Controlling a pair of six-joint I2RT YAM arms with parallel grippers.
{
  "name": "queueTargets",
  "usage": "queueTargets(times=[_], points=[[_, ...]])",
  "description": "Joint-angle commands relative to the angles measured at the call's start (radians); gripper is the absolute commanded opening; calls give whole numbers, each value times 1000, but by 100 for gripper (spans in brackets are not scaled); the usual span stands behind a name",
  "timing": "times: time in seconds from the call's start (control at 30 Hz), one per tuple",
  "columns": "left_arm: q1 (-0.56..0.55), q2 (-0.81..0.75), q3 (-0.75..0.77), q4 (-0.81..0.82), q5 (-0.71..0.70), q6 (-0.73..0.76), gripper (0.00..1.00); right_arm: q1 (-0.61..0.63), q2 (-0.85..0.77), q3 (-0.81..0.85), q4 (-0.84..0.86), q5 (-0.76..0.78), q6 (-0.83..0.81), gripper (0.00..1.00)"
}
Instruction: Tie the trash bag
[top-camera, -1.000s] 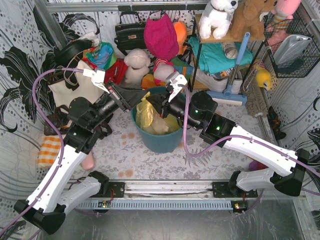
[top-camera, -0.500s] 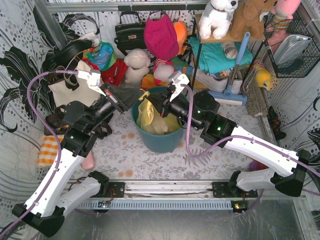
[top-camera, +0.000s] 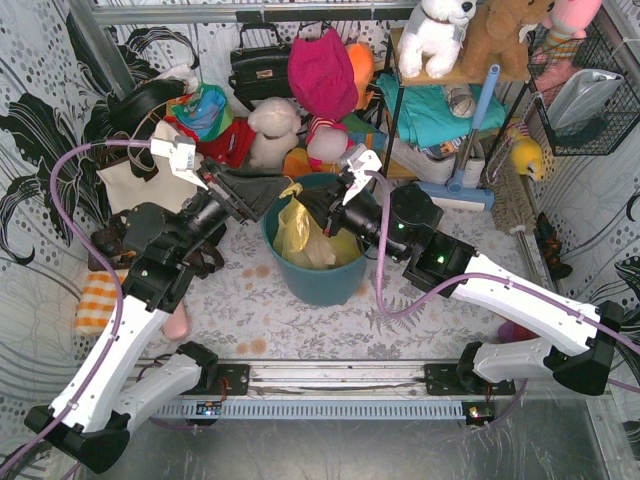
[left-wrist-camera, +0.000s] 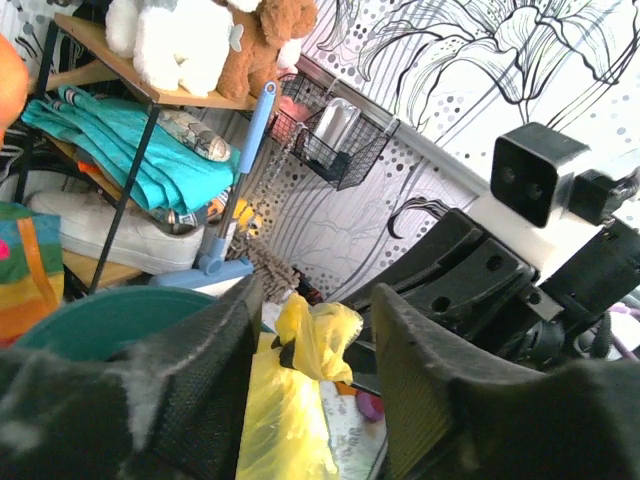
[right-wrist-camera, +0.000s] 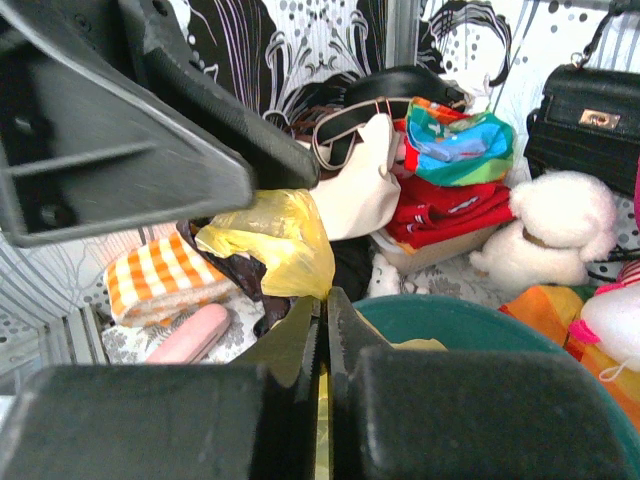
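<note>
1. The trash bag (top-camera: 300, 232) is thin yellow plastic. It sits inside a round teal bin (top-camera: 310, 285) at the middle of the bench (top-camera: 250, 300), with both arms leaning in over it.
2. The top of the bag is bunched into a short knotted tuft (left-wrist-camera: 305, 325). The tuft stands roughly upright above the bin's rim on the bag's left side, so its long axis runs up and down.
3. The left fingers (top-camera: 268, 195) are spread apart. In the left wrist view the tuft shows in the gap between their tips, a little beyond them and touching neither one.
4. The right fingers (right-wrist-camera: 322, 300) are pressed together, with a sliver of yellow film showing in the seam between them. They appear to be pinching a fold of the bag. They reach in from the right, lower than the tuft.
5. In the right wrist view the tuft sits up and to the left of the closed fingers, right beside the tip of the left arm's dark finger.
6. The right arm is the nearer one to the tuft. The tuft already lies along the open gap, so the next move probably depends on the left arm pushing slightly forward and closing across it while the right keeps its hold.
</note>
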Motion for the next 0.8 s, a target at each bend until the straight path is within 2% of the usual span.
queueTargets(times=[0.0, 0.13, 0.43, 0.77], points=[[1, -39, 55, -76, -47, 30, 62, 0, -20, -4, 11, 12, 17, 0], [1, -43, 68, -145, -21, -20, 70, 0, -18, 0, 12, 9, 17, 0], [1, -24, 43, -146, 54, -92, 72, 0, -16, 4, 12, 2, 22, 0], [1, 32, 70, 1, 158, -148, 50, 0, -13, 6, 9, 4, 24, 0]])
